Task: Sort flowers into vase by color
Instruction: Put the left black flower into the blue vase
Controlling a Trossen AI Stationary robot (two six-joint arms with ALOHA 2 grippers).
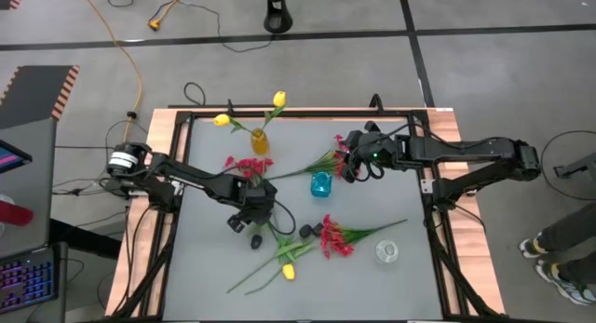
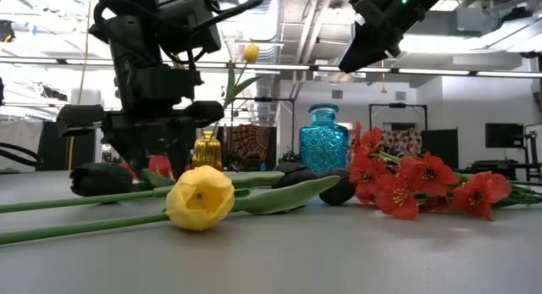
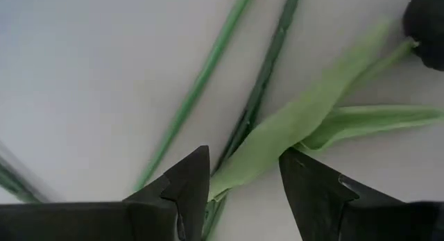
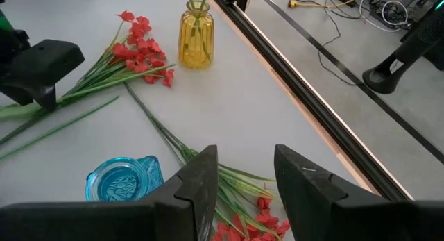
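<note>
My left gripper (image 1: 250, 218) is low over the table, open. In the left wrist view its fingers stand on either side of a green leaf (image 3: 298, 123) and dark stem (image 3: 267, 74) of a black tulip (image 3: 427, 26) lying flat. A yellow tulip (image 2: 199, 196) lies beside it, near the front edge. My right gripper (image 4: 243, 178) is open and raised above a red spray (image 1: 337, 157) that lies by the blue vase (image 1: 321, 183). The yellow vase (image 1: 260, 142) holds two yellow tulips. Further red sprays lie at the table's middle (image 1: 247, 166) and near its front (image 1: 335, 239).
A clear glass vase (image 1: 386, 252) stands near the front right. More black tulip heads (image 1: 309, 231) lie mid-table among crossing stems. The table's raised frame (image 1: 428, 188) runs along the right arm's side. A person's feet (image 1: 549, 258) show on the floor at right.
</note>
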